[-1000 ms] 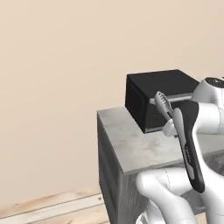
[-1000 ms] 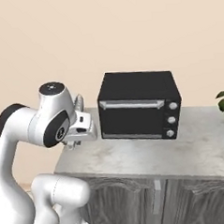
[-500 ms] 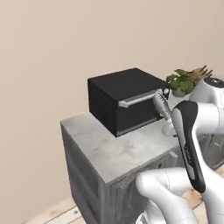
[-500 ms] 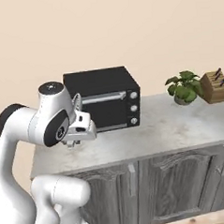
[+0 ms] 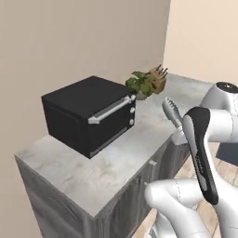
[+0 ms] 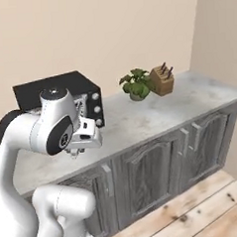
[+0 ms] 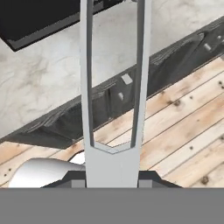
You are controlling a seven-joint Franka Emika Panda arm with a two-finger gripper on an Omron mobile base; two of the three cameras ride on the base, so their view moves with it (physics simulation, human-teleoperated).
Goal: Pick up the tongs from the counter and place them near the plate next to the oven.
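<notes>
Gripper point(image 7: 112, 181) clamped on the tongs point(image 7: 113, 87), held above the counter's point(image 5: 139, 135) front edge, oven point(image 5: 88, 114) near the counter's back edge

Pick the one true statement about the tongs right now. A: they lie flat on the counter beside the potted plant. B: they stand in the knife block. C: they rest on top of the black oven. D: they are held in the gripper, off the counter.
D: the tongs run straight up from the gripper, which is clamped on their joined end, with their two arms reaching out over the counter edge and the wooden floor.
</notes>
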